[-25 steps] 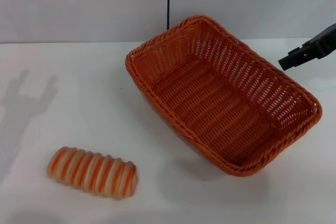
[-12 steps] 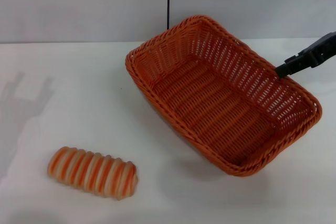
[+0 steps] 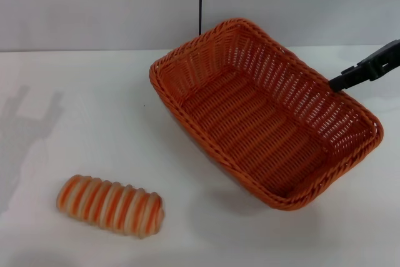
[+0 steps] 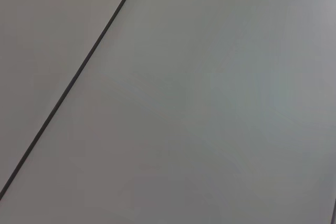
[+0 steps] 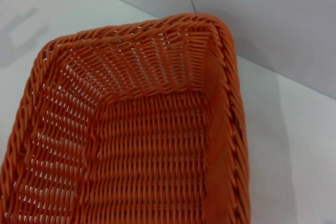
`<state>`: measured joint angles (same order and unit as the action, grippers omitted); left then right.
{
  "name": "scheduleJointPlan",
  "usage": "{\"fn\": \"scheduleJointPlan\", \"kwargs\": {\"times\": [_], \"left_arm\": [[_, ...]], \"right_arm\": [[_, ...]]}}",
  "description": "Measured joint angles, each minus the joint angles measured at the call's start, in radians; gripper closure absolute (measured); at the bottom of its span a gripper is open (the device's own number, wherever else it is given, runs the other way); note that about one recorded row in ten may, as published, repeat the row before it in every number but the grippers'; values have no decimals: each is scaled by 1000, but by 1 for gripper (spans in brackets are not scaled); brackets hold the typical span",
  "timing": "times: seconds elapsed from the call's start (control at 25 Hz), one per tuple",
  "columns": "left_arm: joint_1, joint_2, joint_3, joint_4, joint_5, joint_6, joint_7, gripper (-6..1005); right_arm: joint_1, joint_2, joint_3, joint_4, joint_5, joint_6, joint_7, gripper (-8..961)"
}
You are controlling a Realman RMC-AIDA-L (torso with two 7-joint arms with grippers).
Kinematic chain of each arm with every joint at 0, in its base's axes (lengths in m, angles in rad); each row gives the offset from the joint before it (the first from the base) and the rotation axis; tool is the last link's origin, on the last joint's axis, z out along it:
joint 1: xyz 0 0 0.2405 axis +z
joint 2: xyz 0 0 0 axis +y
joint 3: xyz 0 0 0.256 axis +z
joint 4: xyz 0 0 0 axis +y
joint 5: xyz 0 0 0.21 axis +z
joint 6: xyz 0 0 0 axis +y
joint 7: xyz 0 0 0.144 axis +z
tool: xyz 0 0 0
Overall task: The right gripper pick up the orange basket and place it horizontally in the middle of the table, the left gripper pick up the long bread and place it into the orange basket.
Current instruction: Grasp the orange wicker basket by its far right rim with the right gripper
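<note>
Right gripper [image 3: 340, 81] enters at the head view's right edge, arm cut off; finger spacing unreadable. Left gripper out of every view. Orange basket [image 5: 142, 145] cropped in right wrist view, near end unseen.

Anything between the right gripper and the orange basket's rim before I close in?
Nothing visible. The right gripper sits right at the orange basket's far long rim, with no object between. The long bread lies well off on the table.

Basket [image 3: 265, 114] right on table [image 3: 94, 92], bread [image 3: 110, 205] front-left, well apart
</note>
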<state>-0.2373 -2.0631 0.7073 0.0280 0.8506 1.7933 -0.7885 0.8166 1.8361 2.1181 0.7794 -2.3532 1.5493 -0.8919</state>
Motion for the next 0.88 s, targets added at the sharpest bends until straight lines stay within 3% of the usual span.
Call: {"fn": "scheduleJointPlan", "kwargs": {"times": [0.4, 0.88], "left_arm": [[-1, 0, 0, 0, 1, -1, 0, 171], [-2, 0, 0, -2, -3, -7, 0, 171]], "right_arm": [[-6, 23, -1, -1, 0, -16, -5, 496], [-12, 89, -2, -6, -40, -71, 10, 497]]}}
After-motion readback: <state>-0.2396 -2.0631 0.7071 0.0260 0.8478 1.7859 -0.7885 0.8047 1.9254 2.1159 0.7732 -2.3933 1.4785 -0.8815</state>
